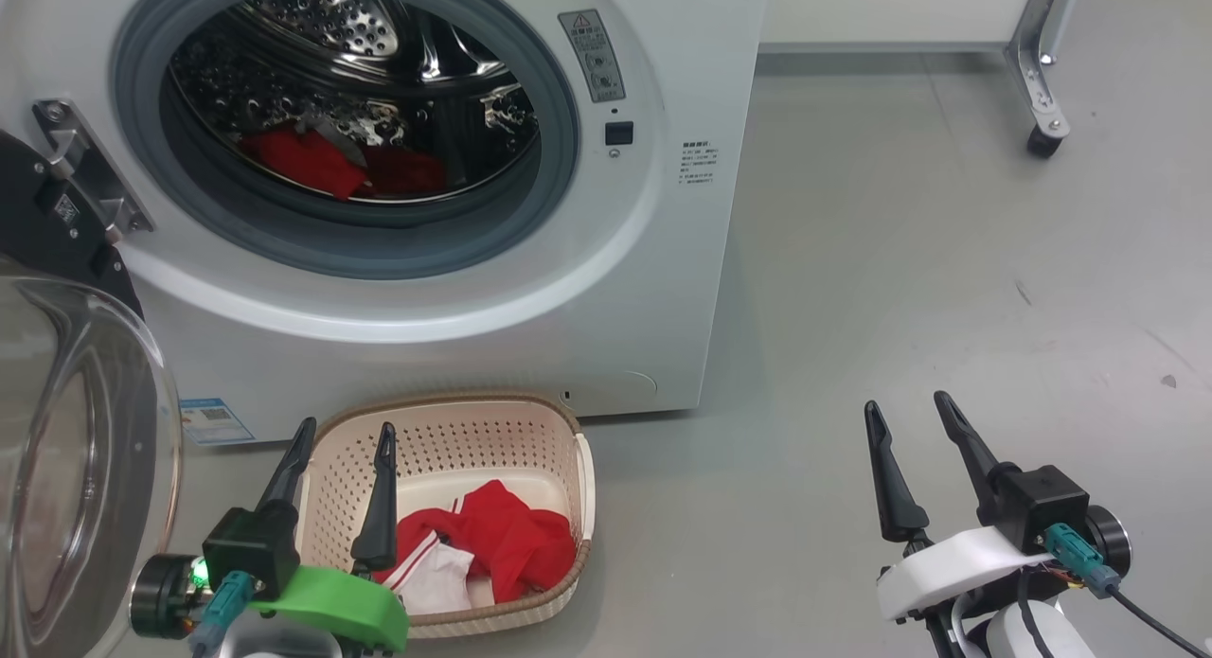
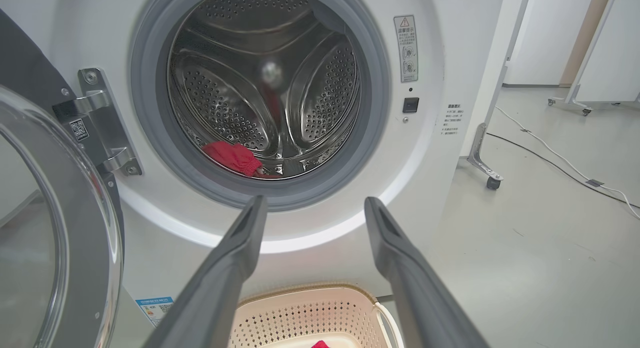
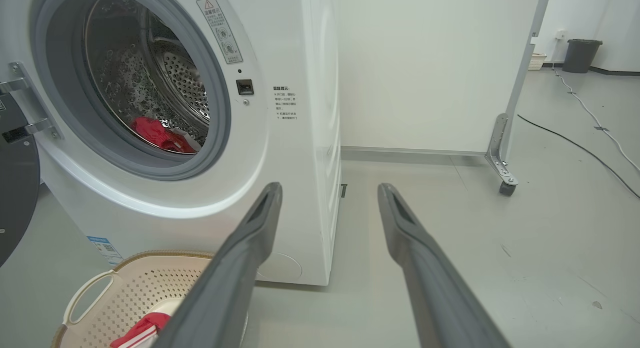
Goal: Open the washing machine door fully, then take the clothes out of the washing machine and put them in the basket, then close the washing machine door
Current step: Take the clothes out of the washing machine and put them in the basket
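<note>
Washing machine [image 1: 606, 289]: white front-loader, drum mouth uncovered.
Washing machine door [image 1: 76, 450]: swung open at the machine's left side.
Clothes [image 1: 511, 540]: red-and-white garment in the basket [image 1: 454, 402], which stands on the floor [image 1: 900, 260] against the machine's front; another red piece [image 1: 312, 161] lies low in the machine's drum.
Left gripper [image 1: 347, 426]: fingers spread, empty, over the basket's left end before the machine, garment just beside it.
Right gripper [image 1: 904, 402]: fingers spread, empty, off the machine's right corner, well apart from the clothes.
</note>
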